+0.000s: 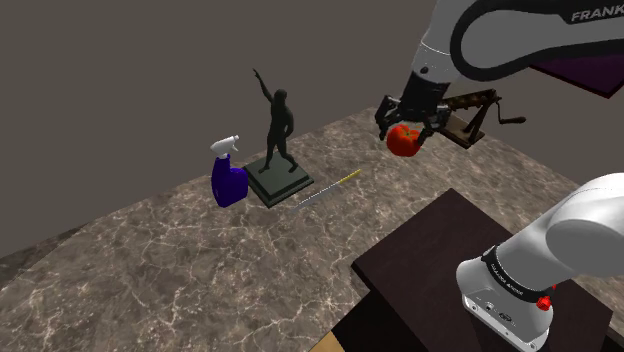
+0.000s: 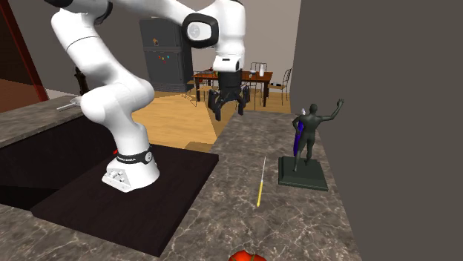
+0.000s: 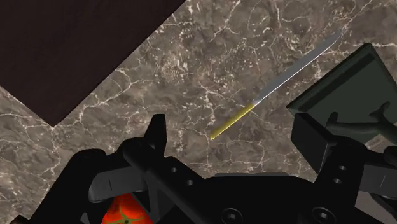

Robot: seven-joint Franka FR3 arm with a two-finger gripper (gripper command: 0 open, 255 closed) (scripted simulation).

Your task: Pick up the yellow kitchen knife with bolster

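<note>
The knife (image 1: 330, 187) lies flat on the marble counter, with a slim yellow handle (image 3: 232, 121) and a long grey blade (image 3: 299, 63). In the second exterior view the knife (image 2: 261, 182) sits between the dark stand and the statue base. My black gripper (image 1: 405, 115) hangs well above the counter, open and with nothing between its fingers. Seen from the wrist, the gripper (image 3: 232, 130) looks down on the handle end, and the fingers (image 3: 156, 137) stand wide apart. The gripper (image 2: 228, 104) also hangs high over the counter's far part in the second exterior view.
A dark statue (image 1: 278, 150) on a square base stands just beyond the blade, with a blue spray bottle (image 1: 228, 178) beside it. A red tomato (image 1: 404, 140) rests on the counter past the handle end. The dark stand (image 1: 470, 260) borders the counter.
</note>
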